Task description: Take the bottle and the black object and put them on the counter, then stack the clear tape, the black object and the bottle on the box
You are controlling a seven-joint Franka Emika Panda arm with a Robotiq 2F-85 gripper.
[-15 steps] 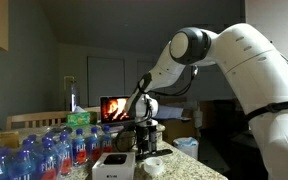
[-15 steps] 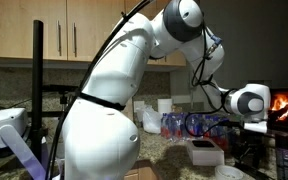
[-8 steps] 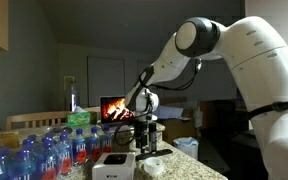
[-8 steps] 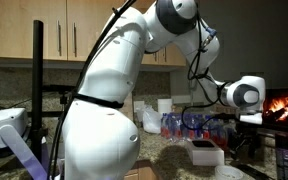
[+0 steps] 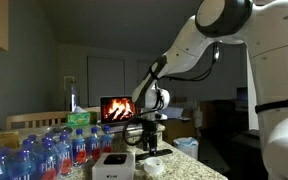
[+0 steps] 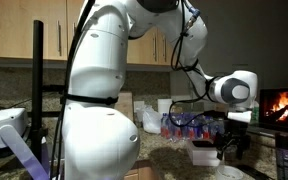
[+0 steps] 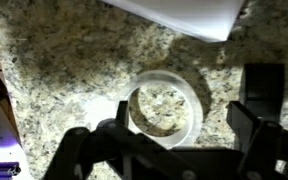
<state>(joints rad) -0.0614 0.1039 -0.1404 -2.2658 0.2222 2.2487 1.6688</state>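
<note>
Granite counter [image 7: 54, 60] carries the clear tape [image 7: 164, 106], lying flat near the white box [image 7: 184, 15]. My pincer [image 7: 189, 118] hangs open over it; the ring seems to sit between the jaws, apparently untouched.

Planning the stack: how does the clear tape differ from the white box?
The clear tape is a round ring with the counter showing through its hole; the box is rectangular and solid white. In an exterior view the tape sits lower than the box. Both are pale and rest on the counter.
</note>
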